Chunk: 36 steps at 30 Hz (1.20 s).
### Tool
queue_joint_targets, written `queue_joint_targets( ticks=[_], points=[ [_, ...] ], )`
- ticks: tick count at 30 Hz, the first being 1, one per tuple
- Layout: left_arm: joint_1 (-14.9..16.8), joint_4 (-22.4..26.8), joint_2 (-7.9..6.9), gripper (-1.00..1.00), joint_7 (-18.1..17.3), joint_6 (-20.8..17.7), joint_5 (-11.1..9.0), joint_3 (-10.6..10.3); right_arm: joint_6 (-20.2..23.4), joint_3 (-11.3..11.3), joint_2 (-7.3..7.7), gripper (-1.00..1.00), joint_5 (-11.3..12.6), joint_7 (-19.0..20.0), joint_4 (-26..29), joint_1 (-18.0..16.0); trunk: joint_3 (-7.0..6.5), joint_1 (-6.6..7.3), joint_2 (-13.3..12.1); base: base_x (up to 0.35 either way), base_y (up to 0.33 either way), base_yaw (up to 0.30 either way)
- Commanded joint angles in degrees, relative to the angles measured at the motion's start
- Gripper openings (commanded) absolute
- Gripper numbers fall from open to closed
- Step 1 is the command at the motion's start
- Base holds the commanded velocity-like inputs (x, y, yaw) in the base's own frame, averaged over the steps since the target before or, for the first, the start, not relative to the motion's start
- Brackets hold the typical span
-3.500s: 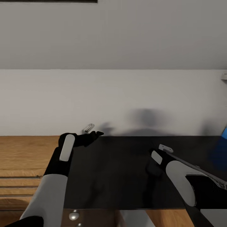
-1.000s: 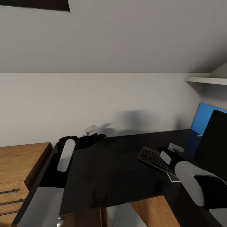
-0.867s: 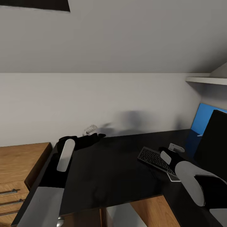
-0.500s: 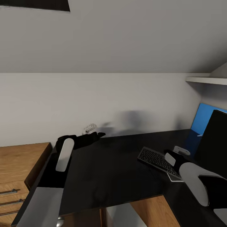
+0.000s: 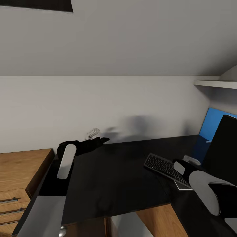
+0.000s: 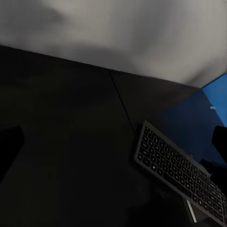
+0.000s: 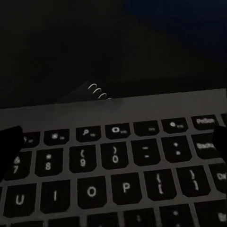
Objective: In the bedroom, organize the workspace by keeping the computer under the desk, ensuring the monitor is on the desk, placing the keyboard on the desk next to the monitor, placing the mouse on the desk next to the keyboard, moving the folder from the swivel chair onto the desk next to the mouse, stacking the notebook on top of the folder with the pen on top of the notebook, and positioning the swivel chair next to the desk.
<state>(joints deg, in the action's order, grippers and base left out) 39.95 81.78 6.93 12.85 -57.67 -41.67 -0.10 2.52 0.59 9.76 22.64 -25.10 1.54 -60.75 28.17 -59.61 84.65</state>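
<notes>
The black keyboard lies on the black desk, just left of the monitor. A dark spiral-bound notebook corner sticks out from under the keyboard. The blue folder shows behind the monitor's edge. My right gripper hangs open close above the keyboard's keys, the notebook's spiral rings just past it. My left gripper is open and empty over the desk's far left part, facing the keyboard. The light-grey computer stands under the desk. Mouse, pen and swivel chair are out of view.
A wooden chest with bar handles stands against the desk's left end. A white wall shelf juts out above the monitor. The wall runs right behind the desk. Bare black desktop lies between my two arms.
Since 3.5 s ago the view has swung right, bringing keyboard and monitor in. Over the last second my right arm slid right and nearer along the keyboard; the left arm barely shifted.
</notes>
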Motion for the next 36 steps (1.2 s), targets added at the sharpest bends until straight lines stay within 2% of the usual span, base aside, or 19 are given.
queue_joint_targets(
  ticks=[1, 6, 21, 36],
  points=[
    [0.04, 0.04, 0.03, 1.0, 0.59, -0.16, -0.6, 0.0, 0.85, 0.02, 0.0, 1.0, 0.04, -0.2, 0.11, -0.03, 0.06, 0.0, 0.04, 0.0, 0.0, 0.0],
    [0.04, 0.04, 0.03, 1.0, 0.59, -0.16, -0.61, 0.01, 3.11, 0.03, -0.18, 1.0, 0.12, -0.21, 0.12, -0.02, 0.06, 0.0, 0.04, 0.0, 0.0, 0.0],
    [0.04, 0.03, 0.02, 1.0, 0.68, -0.16, -0.61, 0.01, 3.62, 0.03, -0.71, 1.0, 0.04, -0.01, 0.13, -0.01, 2.76, -3.29, 6.05, 0.0, 0.0, 0.0],
    [0.04, -0.06, 0.02, 1.0, 0.68, -0.16, -0.67, 0.01, 3.41, 0.11, -0.87, 1.0, 0.04, 0.49, 0.07, 0.01, 2.76, -3.29, 6.05, 0.0, 0.0, 0.0]
  ],
)
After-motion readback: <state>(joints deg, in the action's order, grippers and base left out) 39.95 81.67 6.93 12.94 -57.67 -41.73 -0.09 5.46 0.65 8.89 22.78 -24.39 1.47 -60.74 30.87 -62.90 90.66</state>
